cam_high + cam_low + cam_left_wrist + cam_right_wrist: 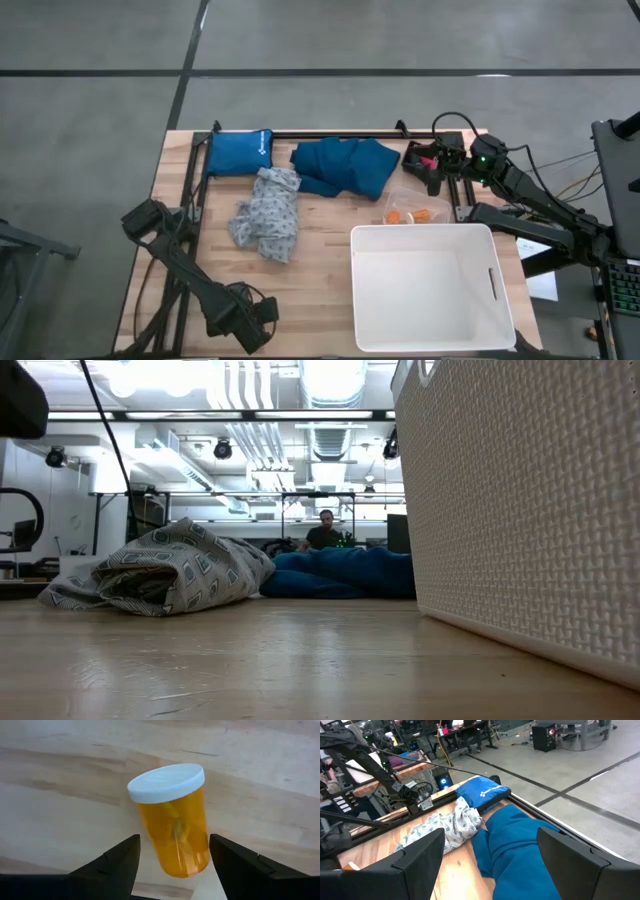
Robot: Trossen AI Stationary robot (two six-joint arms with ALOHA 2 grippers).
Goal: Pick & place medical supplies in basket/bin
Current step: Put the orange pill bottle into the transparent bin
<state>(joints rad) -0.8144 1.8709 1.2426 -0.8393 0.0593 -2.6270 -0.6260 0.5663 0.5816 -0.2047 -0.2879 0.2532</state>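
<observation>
An orange pill bottle with a white cap stands on the bare wood near the table's near left corner. My left gripper points down over it, open, with one finger on each side of the bottle's body; wood shows between one finger and the bottle. In the high view the left gripper hides the bottle. My right gripper waits open at the far right, next to a pink-red cylinder. The white bin stands near right.
A dark teal garment and a blue pouch lie along the far edge. The pale patterned garment is crumpled at mid-table. More orange bottles lie in clear wrap just beyond the bin. A person sits far off.
</observation>
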